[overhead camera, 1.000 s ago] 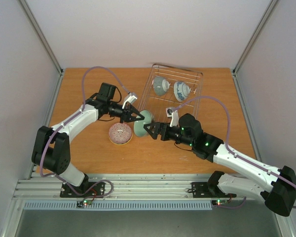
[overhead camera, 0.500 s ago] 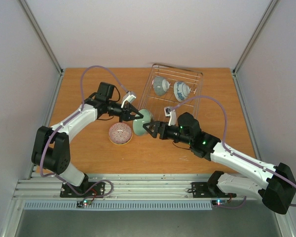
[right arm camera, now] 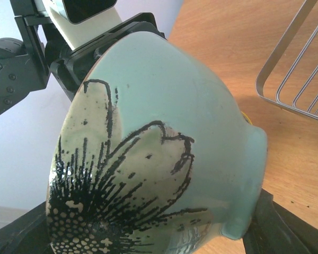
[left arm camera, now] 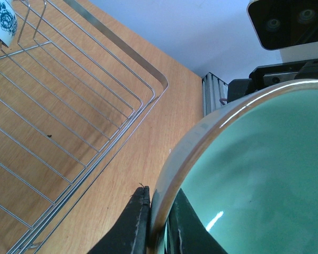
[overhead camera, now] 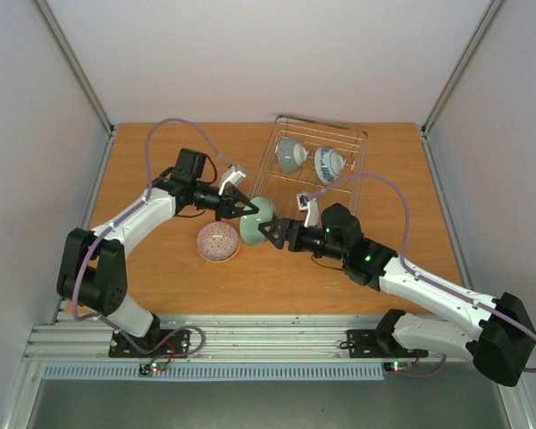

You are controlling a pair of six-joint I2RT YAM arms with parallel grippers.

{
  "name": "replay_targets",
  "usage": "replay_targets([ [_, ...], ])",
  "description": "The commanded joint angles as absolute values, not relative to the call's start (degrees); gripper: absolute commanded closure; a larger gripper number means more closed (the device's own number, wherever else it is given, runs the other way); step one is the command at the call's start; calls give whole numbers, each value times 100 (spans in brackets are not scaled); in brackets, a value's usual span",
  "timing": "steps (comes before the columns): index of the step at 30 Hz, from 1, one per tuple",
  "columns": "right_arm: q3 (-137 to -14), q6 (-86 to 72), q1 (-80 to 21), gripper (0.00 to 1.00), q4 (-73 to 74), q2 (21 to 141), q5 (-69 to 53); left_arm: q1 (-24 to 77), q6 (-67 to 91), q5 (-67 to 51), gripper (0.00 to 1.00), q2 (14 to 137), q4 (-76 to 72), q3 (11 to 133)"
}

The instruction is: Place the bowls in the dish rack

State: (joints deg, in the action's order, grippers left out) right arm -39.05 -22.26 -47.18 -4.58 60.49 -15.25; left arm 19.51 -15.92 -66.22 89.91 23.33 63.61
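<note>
A pale green bowl (overhead camera: 259, 220) with a black flower drawing hangs tilted above the table between both arms. My left gripper (overhead camera: 247, 210) is shut on its rim, one finger inside and one outside, as the left wrist view (left arm camera: 159, 197) shows on the bowl (left arm camera: 254, 169). My right gripper (overhead camera: 271, 232) has closed on the bowl, its fingers (right arm camera: 278, 228) wide apart and gripping the bowl's outside (right arm camera: 159, 132). A pink-red patterned bowl (overhead camera: 218, 241) sits on the table just left of it. The wire dish rack (overhead camera: 358, 135) holds a pale green bowl (overhead camera: 292, 154) and a blue-and-white bowl (overhead camera: 329, 164).
The rack's near corner (right arm camera: 286, 79) lies just right of the held bowl, and its wire floor (left arm camera: 160, 84) shows in the left wrist view with the blue-and-white bowl (left arm camera: 2, 21). Grey walls enclose the orange wooden table (overhead camera: 161, 161).
My right gripper has crept left and closer around the held bowl. The left gripper and bowl shifted slightly left and back.
</note>
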Motion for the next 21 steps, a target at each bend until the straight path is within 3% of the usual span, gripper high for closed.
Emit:
replay_targets([
  [1,-3972,-1996,-4816,73,-1125,6082,-2052,2052,-1331,-6934,93,8924,2144,6381],
  [11,-3986,-1816,-4816,83,-905,5996,-1878,2054,-1293,-6932,54,8933,2141,6390],
  [16,-4017,-1727,-4819,85,-674,5954,-1667,2048,-1305,-6924,48,8904,2135,6374],
  [21,-4465,-1335,-4817,85,620,5964,-729,2048,-1330,-6912,47,8789,2113,6333],
])
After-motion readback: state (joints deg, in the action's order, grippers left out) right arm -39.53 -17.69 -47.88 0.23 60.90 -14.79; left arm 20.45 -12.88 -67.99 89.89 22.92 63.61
